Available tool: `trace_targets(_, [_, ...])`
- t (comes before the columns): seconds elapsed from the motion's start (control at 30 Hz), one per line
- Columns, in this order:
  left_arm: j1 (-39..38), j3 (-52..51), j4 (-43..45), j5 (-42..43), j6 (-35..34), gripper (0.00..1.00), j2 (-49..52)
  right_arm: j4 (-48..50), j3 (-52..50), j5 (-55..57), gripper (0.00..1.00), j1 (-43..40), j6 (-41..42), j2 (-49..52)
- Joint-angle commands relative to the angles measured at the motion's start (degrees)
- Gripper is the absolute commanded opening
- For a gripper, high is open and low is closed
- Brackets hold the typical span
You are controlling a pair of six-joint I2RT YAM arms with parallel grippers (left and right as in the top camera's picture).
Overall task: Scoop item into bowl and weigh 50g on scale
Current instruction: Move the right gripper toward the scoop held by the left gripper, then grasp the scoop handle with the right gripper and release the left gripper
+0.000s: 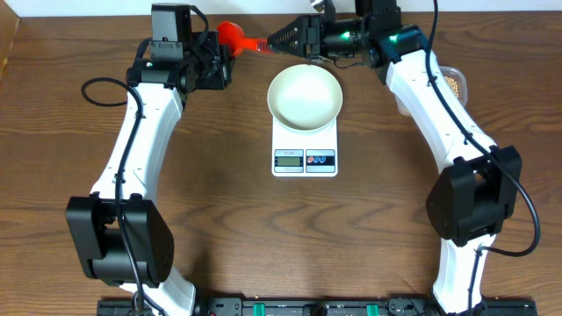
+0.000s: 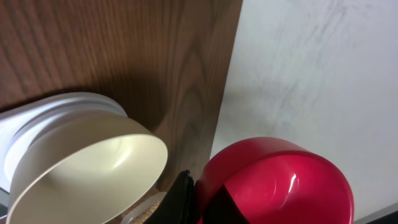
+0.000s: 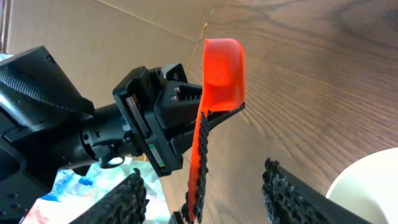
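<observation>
- Gripping the red scoop (image 3: 221, 62) at its cup end, the left claw (image 3: 208, 118) is clamped shut.
- Its stiff, light handle (image 3: 200, 162) is straddled by the part-open right claw (image 3: 205, 186), not yet gripped.
- Loose, roll-prone beans (image 1: 455, 82) are seen in a clear tub right of the scale.

Looks like a robotics lab bench, not a home. White-and-black left arm (image 1: 140, 149) and right arm (image 1: 439, 105) based at the lower edge of a wood-grain table (image 1: 219, 219), by a black rail (image 1: 290, 308) with green plugs. Black cables (image 1: 95, 88) looping loose at both sides. Cardboard (image 1: 7, 44) at the upper left corner. Scale (image 1: 305, 160) at centre. Bare pale surface (image 2: 311, 74) beyond the table edge.
</observation>
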Motion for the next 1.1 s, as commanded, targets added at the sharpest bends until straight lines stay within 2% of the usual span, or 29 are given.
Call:
trace_targets(0.0, [-0.1,0.8,-0.9,-0.7,-3.0,0.07,-1.2,0.0,1.0,1.4,0.55,0.6,-1.1,0.7])
trace_targets(0.53, [-0.2,0.8,-1.1,-0.7,-4.4,0.07,-1.2,0.1,1.0,8.7,0.37,4.0,-1.7,0.7])
trace_targets(0.73, [-0.2,0.8,-4.3,-0.7,-4.4,0.07,-1.2,0.2,1.0,9.5,0.31,4.1,-1.7,0.7])
trace_targets(1.07, [-0.5,0.8,-5.1,0.0,-3.3,0.07,-1.2,0.1,1.0,9.4,0.29,4.9,-1.7,0.7])
